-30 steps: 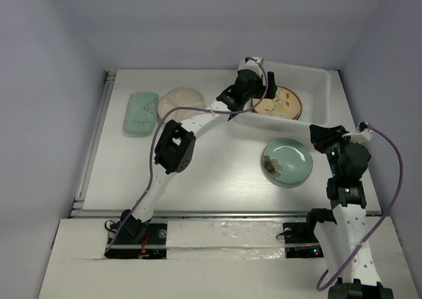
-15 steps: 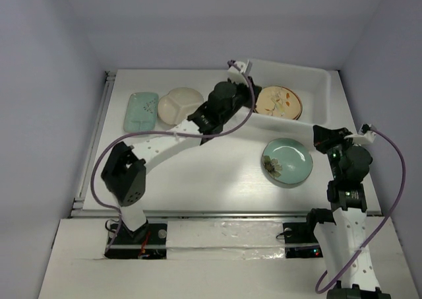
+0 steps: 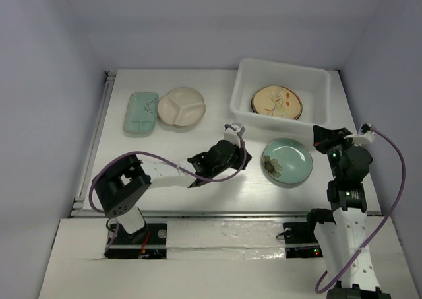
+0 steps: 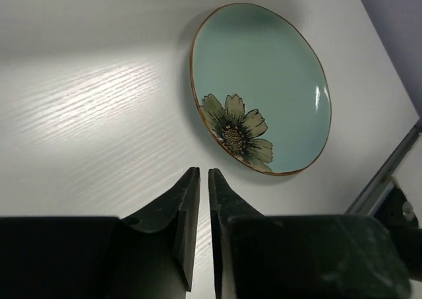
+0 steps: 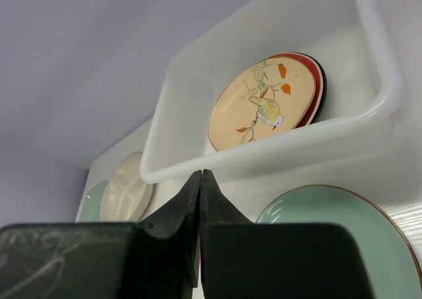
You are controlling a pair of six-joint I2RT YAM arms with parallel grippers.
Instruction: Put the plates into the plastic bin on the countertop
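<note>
The plastic bin (image 3: 283,91) stands at the back right of the countertop (image 3: 217,193). A stack of plates lies in it, the tan one with a bird (image 3: 277,102) on top and a red and a dark rim under it (image 5: 315,94). The celadon plate with a flower (image 3: 287,161) lies in front of the bin. A mint rectangular plate (image 3: 141,111) and a cream divided plate (image 3: 181,105) lie at the back left. My left gripper (image 3: 242,155) hovers low just left of the celadon plate (image 4: 264,81), its jaws a slit apart and empty. My right gripper (image 3: 321,135) is shut and empty, right of that plate.
A metal rail (image 3: 99,140) runs along the countertop's left edge, and another (image 3: 224,213) along the front. Grey walls close in the back and both sides. The left arm's elbow (image 3: 117,188) sticks out over the front left.
The left arm swung out of the bin and back to the table's middle, its jaws going from wide to nearly shut. The right jaws closed; that arm stayed put.
</note>
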